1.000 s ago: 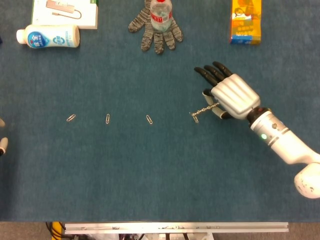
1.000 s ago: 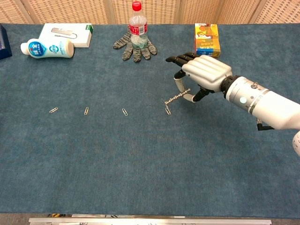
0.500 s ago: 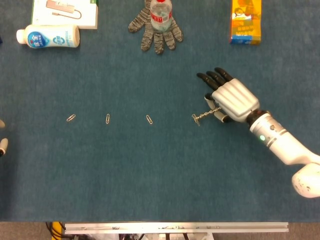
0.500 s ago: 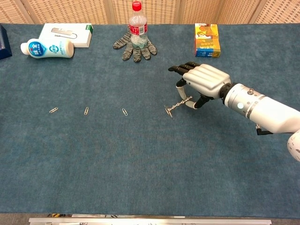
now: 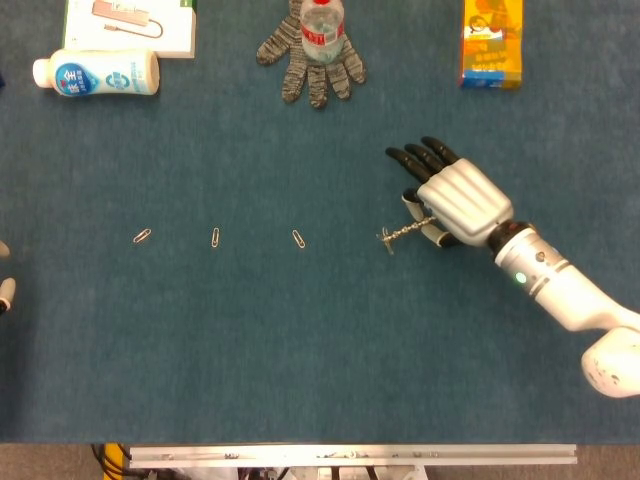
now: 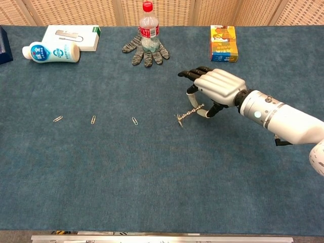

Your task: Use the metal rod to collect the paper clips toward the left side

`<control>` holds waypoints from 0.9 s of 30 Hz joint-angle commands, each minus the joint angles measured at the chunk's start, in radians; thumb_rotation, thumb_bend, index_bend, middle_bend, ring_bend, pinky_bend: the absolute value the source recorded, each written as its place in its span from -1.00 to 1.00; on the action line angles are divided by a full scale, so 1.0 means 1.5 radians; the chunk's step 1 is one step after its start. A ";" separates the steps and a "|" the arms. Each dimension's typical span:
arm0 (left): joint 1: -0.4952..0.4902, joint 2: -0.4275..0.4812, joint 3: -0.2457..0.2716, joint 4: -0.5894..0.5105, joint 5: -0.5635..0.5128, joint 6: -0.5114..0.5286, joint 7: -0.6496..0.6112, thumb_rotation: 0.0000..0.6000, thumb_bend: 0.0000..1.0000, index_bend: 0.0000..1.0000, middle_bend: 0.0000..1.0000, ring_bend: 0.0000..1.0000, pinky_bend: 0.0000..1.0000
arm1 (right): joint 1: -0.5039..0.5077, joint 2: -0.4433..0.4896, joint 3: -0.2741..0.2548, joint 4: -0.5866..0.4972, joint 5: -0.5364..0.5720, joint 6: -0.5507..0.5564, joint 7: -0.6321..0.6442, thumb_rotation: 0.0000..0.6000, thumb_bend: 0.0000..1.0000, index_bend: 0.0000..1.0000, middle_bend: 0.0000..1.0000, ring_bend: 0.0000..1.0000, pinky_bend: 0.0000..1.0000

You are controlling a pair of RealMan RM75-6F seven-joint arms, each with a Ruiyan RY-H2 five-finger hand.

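My right hand (image 5: pixel 452 197) (image 6: pixel 215 87) holds a thin metal rod (image 5: pixel 408 231) (image 6: pixel 191 111) low over the blue table, its tip pointing left. A paper clip (image 5: pixel 386 239) (image 6: pixel 179 119) sits at the rod's tip, touching it. Three more paper clips lie in a row to the left: one (image 5: pixel 298 238) (image 6: pixel 134 121) nearest, one (image 5: pixel 215 237) (image 6: pixel 93 120) in the middle, one (image 5: pixel 142 236) (image 6: pixel 57 119) farthest. Only a sliver of my left hand (image 5: pixel 5 292) shows at the left edge of the head view.
Along the far edge stand a white bottle (image 5: pixel 97 73) lying down, a white box (image 5: pixel 130 24), a grey glove (image 5: pixel 312 60) under a water bottle (image 6: pixel 148 28), and an orange carton (image 5: pixel 492 45). The table's front edge (image 5: pixel 350 454) has a metal rail.
My right hand shifted left a little with the rod. The clip at the tip moved with it. The other clips stayed put.
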 commanded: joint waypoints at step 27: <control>0.001 0.001 0.000 0.002 -0.007 -0.005 0.004 1.00 -0.41 -0.14 -0.33 -0.43 -0.33 | 0.016 -0.031 -0.009 -0.046 -0.060 0.015 0.062 1.00 -0.42 0.31 -0.90 -1.00 -1.00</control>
